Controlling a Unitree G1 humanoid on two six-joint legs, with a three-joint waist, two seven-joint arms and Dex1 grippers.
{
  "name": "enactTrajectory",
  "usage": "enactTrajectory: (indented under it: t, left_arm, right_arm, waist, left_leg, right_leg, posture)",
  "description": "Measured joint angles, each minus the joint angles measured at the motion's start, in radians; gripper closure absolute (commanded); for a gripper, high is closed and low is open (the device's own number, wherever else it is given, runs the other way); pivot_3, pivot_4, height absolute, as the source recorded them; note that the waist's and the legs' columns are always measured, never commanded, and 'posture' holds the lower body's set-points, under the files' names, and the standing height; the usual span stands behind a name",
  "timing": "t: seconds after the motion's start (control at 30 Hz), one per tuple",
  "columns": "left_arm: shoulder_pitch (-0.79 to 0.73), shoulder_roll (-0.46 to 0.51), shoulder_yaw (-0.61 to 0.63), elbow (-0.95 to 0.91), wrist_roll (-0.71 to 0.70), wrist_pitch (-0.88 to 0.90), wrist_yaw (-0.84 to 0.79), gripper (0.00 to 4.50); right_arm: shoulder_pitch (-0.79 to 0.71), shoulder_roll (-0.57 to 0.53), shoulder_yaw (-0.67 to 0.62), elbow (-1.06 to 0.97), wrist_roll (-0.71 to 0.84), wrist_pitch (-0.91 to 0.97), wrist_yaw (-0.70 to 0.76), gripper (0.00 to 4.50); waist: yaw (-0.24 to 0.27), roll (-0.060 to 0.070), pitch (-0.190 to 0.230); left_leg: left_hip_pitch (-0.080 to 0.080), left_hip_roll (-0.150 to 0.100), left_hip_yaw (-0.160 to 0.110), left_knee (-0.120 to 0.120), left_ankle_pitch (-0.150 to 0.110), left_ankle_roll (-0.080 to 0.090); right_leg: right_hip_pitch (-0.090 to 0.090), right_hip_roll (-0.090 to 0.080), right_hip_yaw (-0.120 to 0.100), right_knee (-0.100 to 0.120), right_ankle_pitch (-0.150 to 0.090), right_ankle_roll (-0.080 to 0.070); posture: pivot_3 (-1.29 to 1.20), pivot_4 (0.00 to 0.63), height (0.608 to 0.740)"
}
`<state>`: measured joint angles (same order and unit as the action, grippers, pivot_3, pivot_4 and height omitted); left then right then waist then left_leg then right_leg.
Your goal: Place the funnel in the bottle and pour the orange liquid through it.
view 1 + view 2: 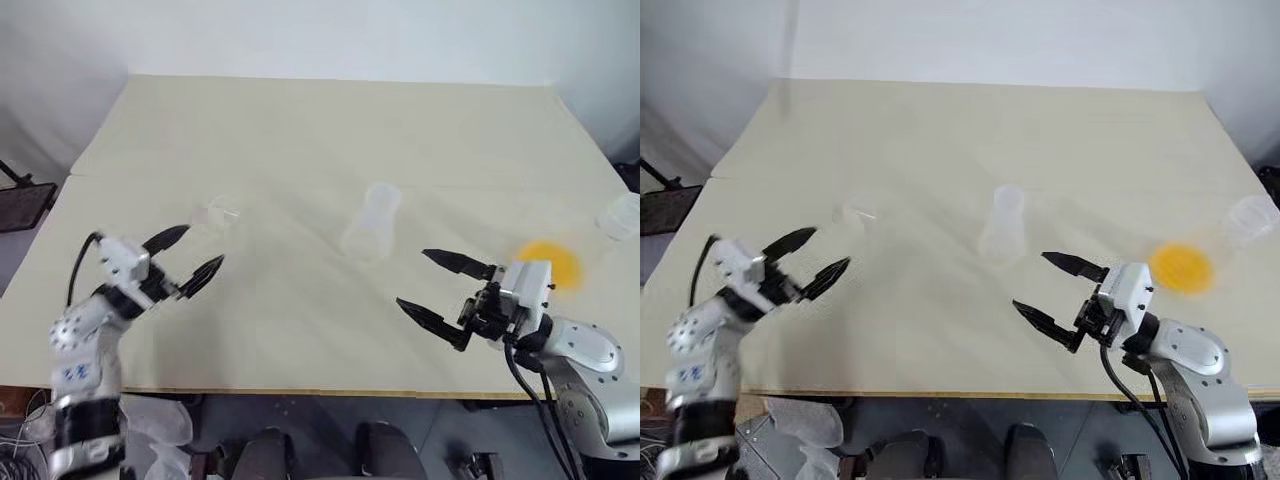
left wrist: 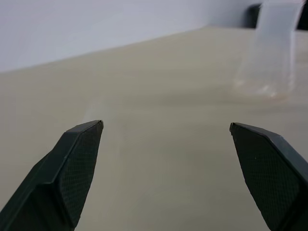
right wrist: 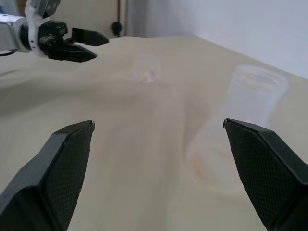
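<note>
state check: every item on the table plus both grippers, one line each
bottle: upright mid-table, mouth open, no funnel in it
funnel: on the table beyond the left gripper, not held
orange liquid: in a clear container on the table's right side, unpoured
clear cup: upright near the right edge, holds the orange liquid
left gripper: open, empty
right gripper: open, empty, short of the bottle
</note>
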<state>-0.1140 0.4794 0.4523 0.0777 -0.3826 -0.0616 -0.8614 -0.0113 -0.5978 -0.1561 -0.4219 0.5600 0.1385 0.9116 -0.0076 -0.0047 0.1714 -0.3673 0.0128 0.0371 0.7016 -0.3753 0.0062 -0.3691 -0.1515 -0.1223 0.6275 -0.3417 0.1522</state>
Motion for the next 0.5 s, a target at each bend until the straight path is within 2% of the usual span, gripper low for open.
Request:
enactTrajectory:
  t: [0.13,0.23,0.33,0.5]
  left_arm:
    - [0.199,-0.009,0.078,-0.104,-0.014,0.004,0.070,0.02]
    - [0.326,-0.055,0.097,-0.186,-0.020,-0.001,0.117,0.02]
    - [0.318,-0.069,0.068,-0.229,-0.016,0.015,0.167,0.02]
    - [0.211,-0.079,-0.051,-0.273,0.020,0.105,0.277,0.02]
  right_arm:
    - [-0.034,0.000,0.014,0.033,0.000,-0.001,0.021,0.00]
    - [-0.045,0.000,0.022,0.053,0.000,-0.001,0.036,0.00]
    - [-0.052,0.000,0.025,0.071,-0.001,-0.004,0.044,0.00]
    - [-0.055,0.000,0.029,0.076,-0.001,-0.008,0.053,0.00]
  waist:
    - [0.009,0.000,0.000]
    - [0.011,0.000,0.000]
    - [0.026,0.000,0.000]
    - [0.028,0.000,0.000]
  left_leg:
    - [0.000,0.000,-0.001,0.000,0.000,0.000]
    - [0.001,0.000,-0.001,-0.001,0.000,0.000]
    - [0.003,0.000,-0.001,0.000,0.000,0.000]
    - [0.011,-0.001,0.001,-0.003,-0.002,0.000]
  right_leg:
    - [0.001,0.000,0.000,-0.001,0.000,0.000]
    - [0.003,0.000,-0.001,-0.002,0.000,0.000]
    - [0.006,0.000,-0.001,-0.003,0.000,0.000]
    - [0.011,0.000,0.001,-0.004,0.000,0.000]
  posture:
    - [0.00,0.150,0.740]
    - [0.00,0.150,0.740]
    - [0.00,0.150,0.740]
    - [0.00,0.150,0.740]
